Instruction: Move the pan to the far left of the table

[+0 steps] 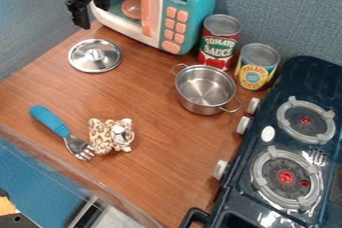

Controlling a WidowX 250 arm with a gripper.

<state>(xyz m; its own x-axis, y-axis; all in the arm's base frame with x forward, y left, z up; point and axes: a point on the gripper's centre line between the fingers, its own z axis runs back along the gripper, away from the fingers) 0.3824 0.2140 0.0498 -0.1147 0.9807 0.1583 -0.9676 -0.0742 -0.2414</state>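
The gripper (pixel 91 16) hangs at the upper left, in front of the toy microwave's left side and above the lid. Its two fingers stand apart, and it is open with nothing between them. The pan (pixel 204 88), a small silver pot with two loop handles, stands upright and uncovered right of the table's middle. It is well to the right of the gripper and lower in the view. Bare brown wood shows on the table (pixel 150 107) to the pan's left.
A silver lid (pixel 95 56) lies below the gripper. The microwave (pixel 184 9) and two cans (pixel 219 42) (pixel 256 67) stand behind the pan; a stove (pixel 280 147) is at right. A blue-handled fork (pixel 57 124) and a spotted plush toy (pixel 110 136) lie lower left.
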